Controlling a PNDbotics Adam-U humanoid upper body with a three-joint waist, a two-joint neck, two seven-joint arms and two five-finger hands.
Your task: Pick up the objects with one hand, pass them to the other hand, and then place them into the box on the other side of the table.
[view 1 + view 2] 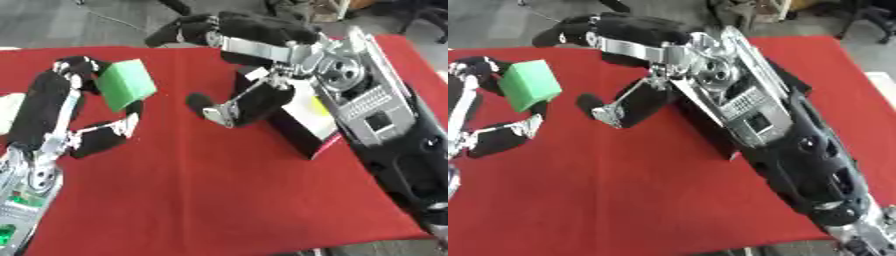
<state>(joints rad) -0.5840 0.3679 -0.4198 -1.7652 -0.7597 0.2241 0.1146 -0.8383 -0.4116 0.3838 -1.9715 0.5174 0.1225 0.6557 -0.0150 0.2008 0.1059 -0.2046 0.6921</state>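
We see the left hand (61, 107) at the left of the red surface (219, 190), fingers curled round a green block (127, 84); the right hand (249, 75) hovers beside it, fingers spread, above a dark box (302, 131).

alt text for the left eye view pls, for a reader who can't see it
The robot's left hand holds a green block between fingers and thumb above a red tablecloth. The right hand, fingers spread, reaches toward it over a dark open box at right.
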